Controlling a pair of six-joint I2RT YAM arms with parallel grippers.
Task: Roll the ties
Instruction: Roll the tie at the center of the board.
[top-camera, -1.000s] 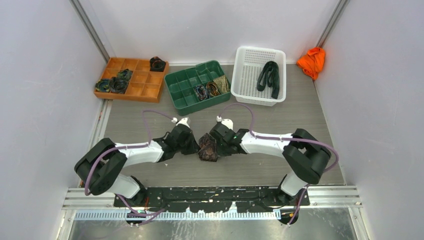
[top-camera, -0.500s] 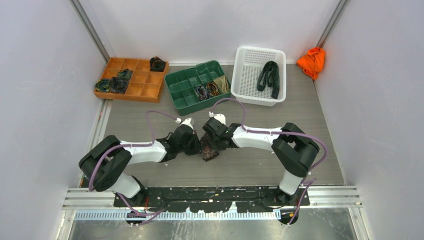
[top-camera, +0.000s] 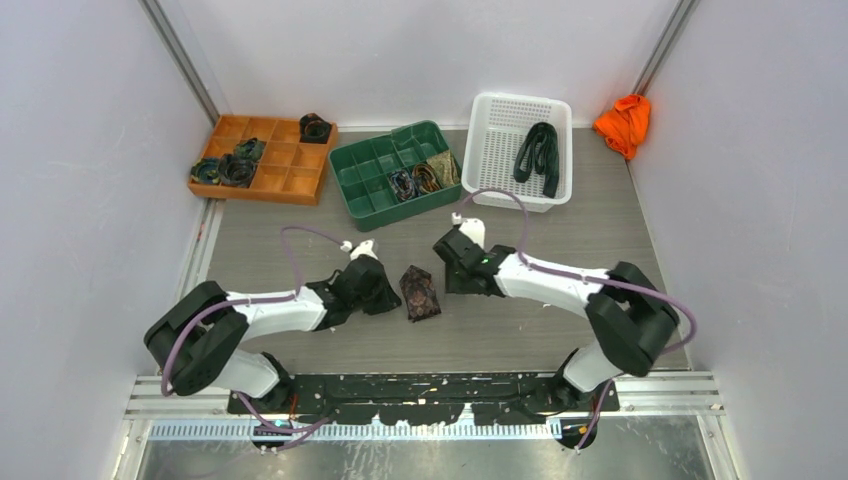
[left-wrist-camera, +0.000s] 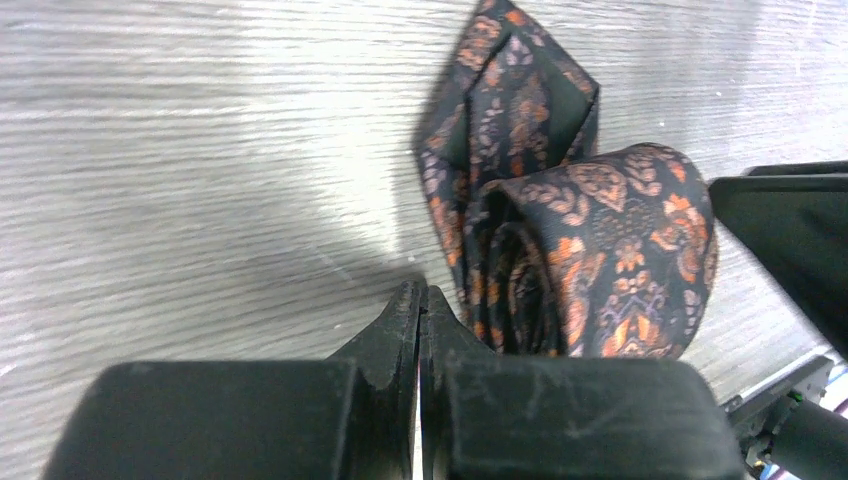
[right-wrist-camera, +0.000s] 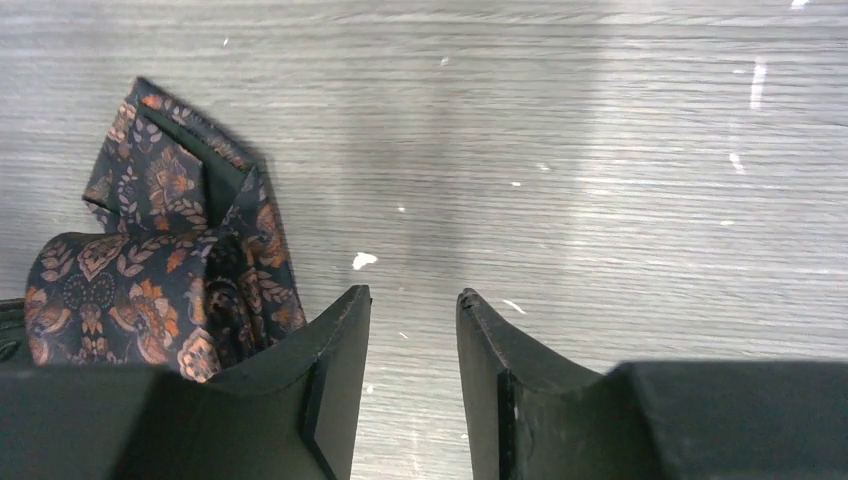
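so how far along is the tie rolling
Done: rolled tie coils sit in the orange compartment tray and the green compartment tray. In hand: a dark orange-patterned fabric tie lies rolled on the grey table; the left gripper is shut beside it, the right gripper open and empty. Left: a long dark tie lies unrolled in the white plastic basket, and the rolled one is not yet in a tray.

Right claw (right-wrist-camera: 412, 296) is clear of the rolled tie (right-wrist-camera: 150, 290).
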